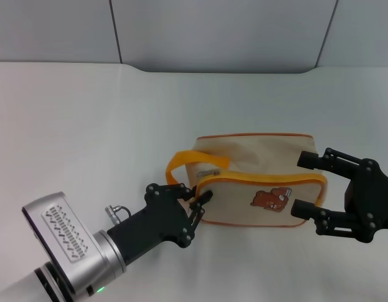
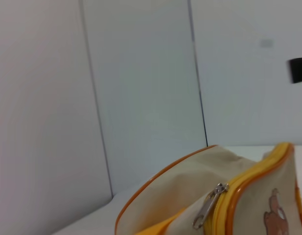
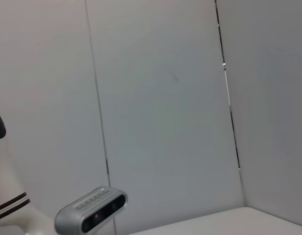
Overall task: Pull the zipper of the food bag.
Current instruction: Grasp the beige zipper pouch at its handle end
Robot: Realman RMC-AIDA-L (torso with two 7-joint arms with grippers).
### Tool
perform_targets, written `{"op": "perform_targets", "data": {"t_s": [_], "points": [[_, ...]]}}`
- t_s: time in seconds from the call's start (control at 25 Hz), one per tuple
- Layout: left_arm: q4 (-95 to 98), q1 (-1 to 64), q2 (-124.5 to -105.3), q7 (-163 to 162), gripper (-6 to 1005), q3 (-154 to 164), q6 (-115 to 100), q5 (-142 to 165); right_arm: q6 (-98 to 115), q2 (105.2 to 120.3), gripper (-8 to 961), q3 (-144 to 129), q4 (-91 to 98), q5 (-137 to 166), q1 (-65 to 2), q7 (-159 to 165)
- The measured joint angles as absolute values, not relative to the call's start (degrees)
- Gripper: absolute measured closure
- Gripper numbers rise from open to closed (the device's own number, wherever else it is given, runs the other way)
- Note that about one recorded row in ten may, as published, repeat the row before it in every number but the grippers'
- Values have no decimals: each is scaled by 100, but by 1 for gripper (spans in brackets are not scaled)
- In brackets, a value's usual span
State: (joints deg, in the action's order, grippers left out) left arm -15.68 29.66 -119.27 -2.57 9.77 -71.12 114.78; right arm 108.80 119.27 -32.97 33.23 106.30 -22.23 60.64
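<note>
The beige food bag with orange piping and a brown bear picture lies in the middle of the white table, with its orange loop handle at its left end. The zipper's small silver pull tab lies on top near that end and hangs free in the left wrist view. My left gripper has its fingertips partly open and closing against the bag's front left corner, just below the tab and not on it. My right gripper is open, with one finger on each side of the bag's right end.
The white table reaches back to grey wall panels. The right wrist view shows the wall, a strip of the table, part of a white robot arm and a grey camera unit. One finger of the right gripper shows far off in the left wrist view.
</note>
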Motion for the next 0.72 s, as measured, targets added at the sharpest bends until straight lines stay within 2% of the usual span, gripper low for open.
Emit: {"op": "perform_targets", "data": {"t_s": [0.08,0.16,0.72], "points": [[-1633,2956,-11927,-1,742,972,-7115,11478,10878,11927,113,-3296,3322,10620,-2219,6064],[-1670,2954,-11926,58,891,959,-7110,11478,10877,11927,113,-3295,3318,10610,-2217,6064],[-1595,2928,-11927,231,918,902,-7630,11479,10947,11927,113,-3205,3314,10571,-2167,6064]]}}
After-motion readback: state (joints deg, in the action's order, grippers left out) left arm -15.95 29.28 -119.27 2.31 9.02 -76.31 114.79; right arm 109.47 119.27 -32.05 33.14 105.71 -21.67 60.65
